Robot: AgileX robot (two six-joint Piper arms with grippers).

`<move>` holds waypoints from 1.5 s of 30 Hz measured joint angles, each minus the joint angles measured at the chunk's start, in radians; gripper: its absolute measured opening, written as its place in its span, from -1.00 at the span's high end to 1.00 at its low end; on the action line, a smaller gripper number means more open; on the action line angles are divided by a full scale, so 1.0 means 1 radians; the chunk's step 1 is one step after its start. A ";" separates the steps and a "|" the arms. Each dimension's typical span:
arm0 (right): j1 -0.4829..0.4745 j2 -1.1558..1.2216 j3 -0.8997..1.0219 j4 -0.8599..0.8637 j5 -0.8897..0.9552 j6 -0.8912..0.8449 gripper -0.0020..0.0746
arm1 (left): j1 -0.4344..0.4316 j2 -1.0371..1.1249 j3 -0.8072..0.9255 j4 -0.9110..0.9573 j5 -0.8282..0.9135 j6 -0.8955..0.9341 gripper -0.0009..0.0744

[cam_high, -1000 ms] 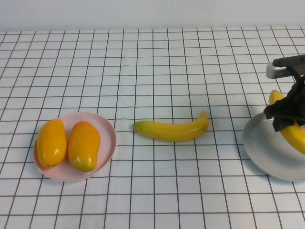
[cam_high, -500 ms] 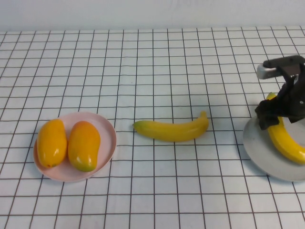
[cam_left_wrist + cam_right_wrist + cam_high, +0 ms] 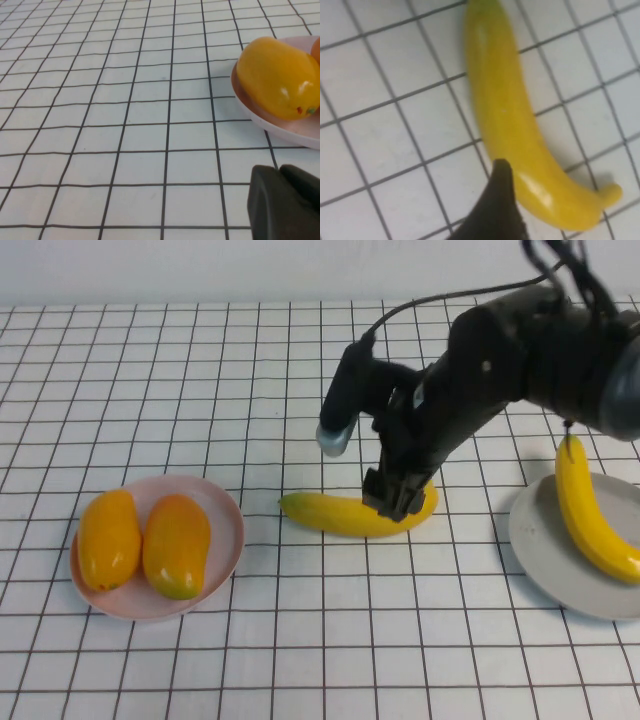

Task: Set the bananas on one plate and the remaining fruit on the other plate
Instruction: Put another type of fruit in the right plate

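Note:
One banana lies on the checked cloth at the centre. My right gripper hovers low over its right half, open. In the right wrist view one dark finger stands beside this banana; the other finger is out of frame. The second banana rests on the light-grey plate at the right. Two orange mango-like fruits sit side by side on the pink plate at the left. My left gripper is shut and empty, near the pink plate and a fruit.
The table is covered by a white cloth with a black grid. The right arm reaches across from the right above the cloth, trailing a black cable. A pale wall runs along the far edge.
My right gripper opened and let the banana go on the grey plate. The right arm then swung left, to above the banana on the cloth.

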 joint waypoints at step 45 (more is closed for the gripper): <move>-0.150 0.000 -0.058 0.057 0.269 0.449 0.08 | 0.000 0.000 0.000 0.000 0.001 0.000 0.99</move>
